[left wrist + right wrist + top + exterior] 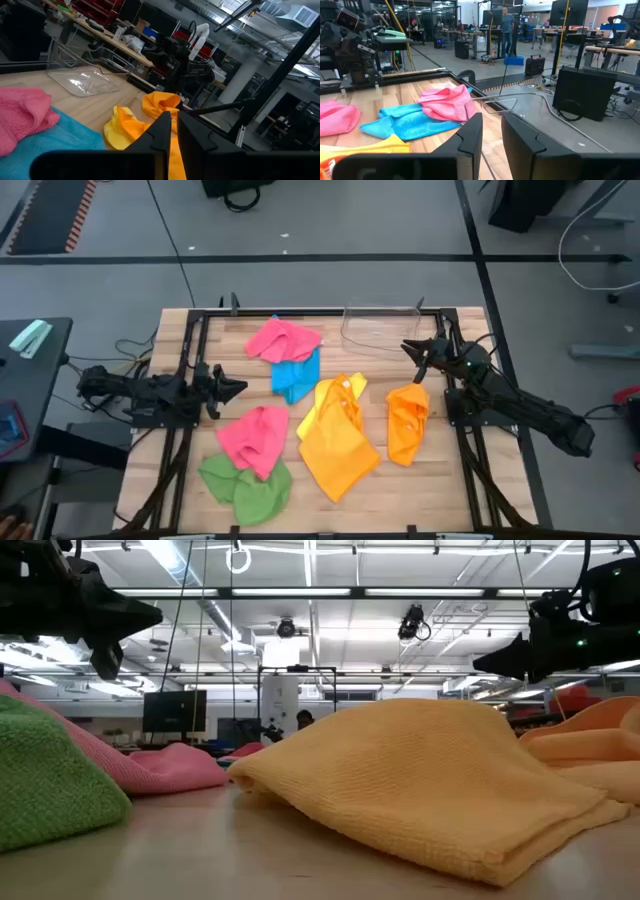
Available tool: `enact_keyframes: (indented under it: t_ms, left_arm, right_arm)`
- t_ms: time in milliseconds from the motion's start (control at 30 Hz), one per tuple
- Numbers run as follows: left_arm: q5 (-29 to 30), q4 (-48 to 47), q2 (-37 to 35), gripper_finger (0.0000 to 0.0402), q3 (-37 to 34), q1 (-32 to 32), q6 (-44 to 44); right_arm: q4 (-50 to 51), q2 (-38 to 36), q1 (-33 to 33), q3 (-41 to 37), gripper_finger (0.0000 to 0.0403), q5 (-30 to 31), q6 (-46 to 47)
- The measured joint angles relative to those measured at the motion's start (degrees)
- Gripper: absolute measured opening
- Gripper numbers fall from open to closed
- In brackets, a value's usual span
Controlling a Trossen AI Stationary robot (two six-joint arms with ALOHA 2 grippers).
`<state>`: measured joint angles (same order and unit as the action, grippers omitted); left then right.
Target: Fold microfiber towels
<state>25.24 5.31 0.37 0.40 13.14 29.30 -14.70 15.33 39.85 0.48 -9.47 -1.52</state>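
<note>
Several microfiber towels lie loose and crumpled on the wooden table (pixel 440 480). A pink towel (pixel 285 340) rests partly on a blue one (pixel 296 377) at the far middle. A yellow towel (pixel 338 435) lies in the centre, an orange one (pixel 408 423) to its right, and a second pink one (pixel 255 438) overlaps a green one (pixel 245 488) at the near left. My left gripper (pixel 240 387) hovers level at the table's left, fingers nearly together and holding nothing. My right gripper (pixel 405 347) hovers at the far right beyond the orange towel, with a small empty gap between its fingers (pixel 470 137).
A clear plastic bin (pixel 385 328) stands at the far edge, just beside my right gripper. Black frame rails (pixel 190 360) run along both sides of the table. Bare wood shows along the near right edge and between the towels.
</note>
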Motion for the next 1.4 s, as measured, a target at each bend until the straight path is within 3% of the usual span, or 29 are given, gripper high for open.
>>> enact_keyframes:
  t_ms: [1400]
  left_arm:
    - [0.00,-0.01,-0.01,0.0039,0.01,-0.02,0.00]
  right_arm:
    - [-0.02,-0.02,-0.01,-0.01,0.0081,0.01,0.00]
